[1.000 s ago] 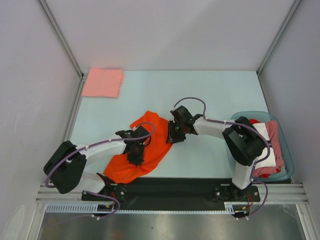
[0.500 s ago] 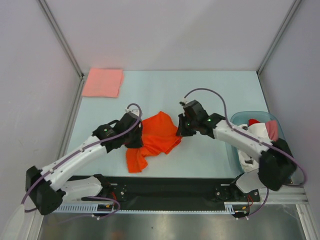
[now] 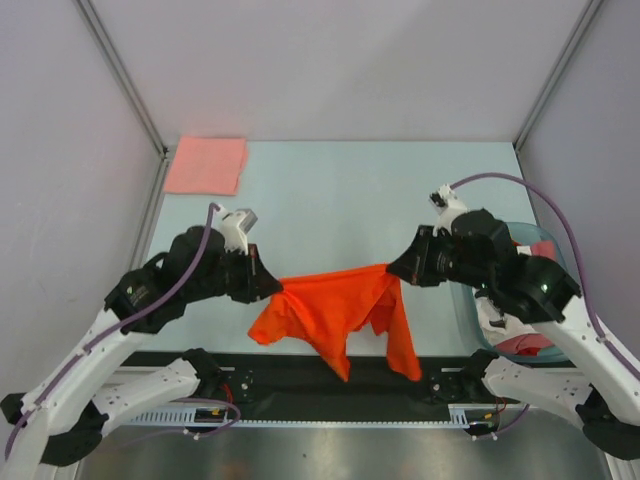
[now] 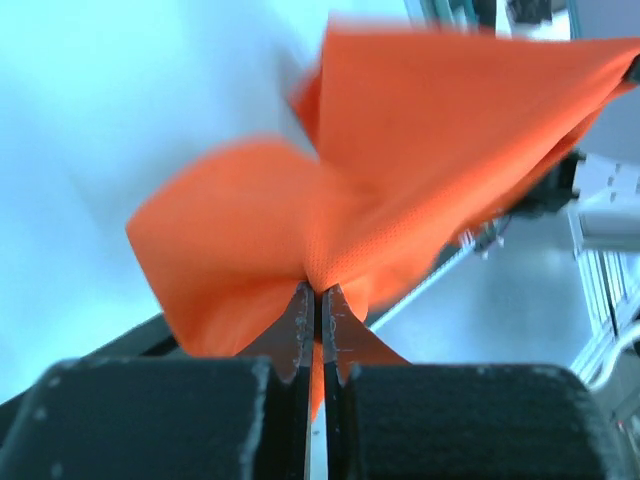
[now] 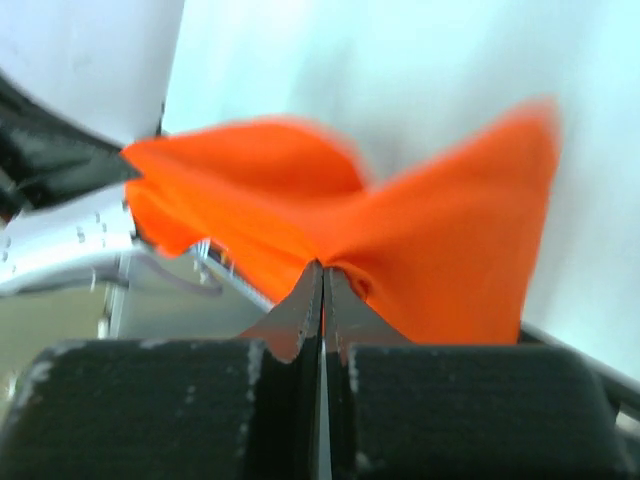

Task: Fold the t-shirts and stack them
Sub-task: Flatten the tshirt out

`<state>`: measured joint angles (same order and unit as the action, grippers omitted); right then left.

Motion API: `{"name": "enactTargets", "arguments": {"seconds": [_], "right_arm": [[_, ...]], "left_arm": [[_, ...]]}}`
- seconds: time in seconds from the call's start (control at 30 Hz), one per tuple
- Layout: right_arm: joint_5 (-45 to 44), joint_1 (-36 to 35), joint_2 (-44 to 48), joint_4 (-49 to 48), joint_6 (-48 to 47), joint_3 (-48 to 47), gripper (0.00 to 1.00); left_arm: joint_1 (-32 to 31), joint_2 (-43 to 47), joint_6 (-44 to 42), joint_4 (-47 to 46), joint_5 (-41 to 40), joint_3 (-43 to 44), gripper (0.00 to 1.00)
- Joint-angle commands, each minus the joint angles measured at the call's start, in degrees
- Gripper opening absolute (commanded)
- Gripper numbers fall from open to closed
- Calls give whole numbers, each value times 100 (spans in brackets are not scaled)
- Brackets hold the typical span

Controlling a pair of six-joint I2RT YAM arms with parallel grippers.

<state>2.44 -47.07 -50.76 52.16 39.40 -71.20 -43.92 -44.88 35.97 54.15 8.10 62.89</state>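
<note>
1. The orange t-shirt (image 3: 340,305) hung in the air, stretched between the two grippers above the near part of the table (image 3: 330,190). Its loose folds drooped toward the near edge.
2. The left gripper (image 3: 272,285) pinched the shirt's left end. In the left wrist view its fingers (image 4: 298,330) were pressed together on a bunch of orange cloth.
3. The right gripper (image 3: 393,270) clamped the shirt's right end. In the right wrist view its fingers (image 5: 300,315) were closed with fabric caught between the tips.
4. A folded pink t-shirt (image 3: 206,165) lay flat at the table's far left corner, well apart from the orange one.
5. A teal bin (image 3: 528,230) stood at the table's right edge, partly hidden by the right arm, with red and white clothes (image 3: 510,335) inside.
</note>
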Motion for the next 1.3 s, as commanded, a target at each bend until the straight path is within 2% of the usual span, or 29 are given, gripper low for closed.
{"name": "enactTargets", "arguments": {"seconds": [0.0, 0.03, 0.1, 0.13, 0.17, 0.2, 0.23, 0.3, 0.33, 0.37, 0.47, 0.53, 0.6, 0.63, 0.67, 0.7, 0.77, 0.87, 0.93, 0.97, 1.03, 1.13, 1.2, 1.27], "right_arm": [[17, 679, -951, -168, -553, -525, 0], [307, 1308, -1266, -363, -608, -683, 0], [1011, 1865, -2127, -801, -591, -807, 1], [1222, 2146, -2418, -917, -617, -877, 7], [1259, 2436, -2995, -918, -687, -1139, 16], [1198, 2509, -3244, -709, -801, -1316, 17], [1111, 2544, -3456, -533, -1107, -1553, 19], [891, 2527, -3852, 80, -1311, -2037, 29], [881, 2519, -3845, 223, -1355, -2064, 34], [916, 2466, -3766, 276, -1391, -1856, 36], [846, 2168, -2977, 32, -1216, -1040, 48], [925, 2035, -2311, -162, -1119, -73, 51], [1170, 1965, -1887, -390, -1092, 508, 53], [1293, 1860, -1511, -530, -1101, 1111, 54], [1416, 1764, -1376, -810, -996, 1578, 60], [1470, 1676, -1297, -935, -952, 1583, 61], [1575, 1263, -1234, -1303, -847, 1968, 62], [1234, 735, -1610, -1428, -670, 2031, 63], [945, 612, -1813, -1367, -548, 2005, 63], [873, 637, -1980, -1236, -530, 1961, 63], [637, 751, -2025, -1077, -425, 1952, 63], [626, 1356, -1868, -831, -345, 2118, 63], [653, 1943, -1701, -532, -205, 2294, 63], [635, 2236, -1517, -278, -108, 2417, 63]], "left_arm": [[155, -1271, -299, 876, -1141, 1100, 1], [460, -1643, -414, 1104, -1248, 1285, 10], [953, -2633, -677, 1273, -1136, 1707, 20], [1356, -2892, -783, 1256, -1187, 1839, 23], [1499, -3095, -871, 1169, -1318, 1962, 31], [1631, -3558, -1011, 1133, -1824, 2094, 38], [1745, -3736, -1065, 1237, -2151, 2278, 51], [1755, -4045, -1249, 1352, -2653, 2736, 65], [1738, -4142, -1267, 1492, -2577, 2841, 71], [1694, -4073, -1250, 1467, -2498, 2790, 73], [1177, -3380, -1145, 1020, -2191, 1949, 74], [608, -2993, -934, 565, -1596, 1395, 74], [324, -2492, -575, 238, -1085, 482, 76], [227, -2334, -382, -94, -908, 148, 77], [226, -1958, -32, -602, -428, -587, 79], [226, -1789, 102, -607, -258, -942, 79], [252, -1507, 488, -906, -334, -1531, 81], [367, -1199, 622, -1081, -275, -1823, 78], [472, -1207, 631, -1623, 85, -1947, 77], [472, -1294, 701, -1871, 609, -2087, 76], [350, -1688, 885, -2607, 964, -2280, 75], [33, -2250, 1254, -3418, 1255, -2439, 74], [-116, -2559, 1509, -3961, 1587, -2510, 69], [-222, -3068, 1650, -4201, 1799, -2475, 66]]}}
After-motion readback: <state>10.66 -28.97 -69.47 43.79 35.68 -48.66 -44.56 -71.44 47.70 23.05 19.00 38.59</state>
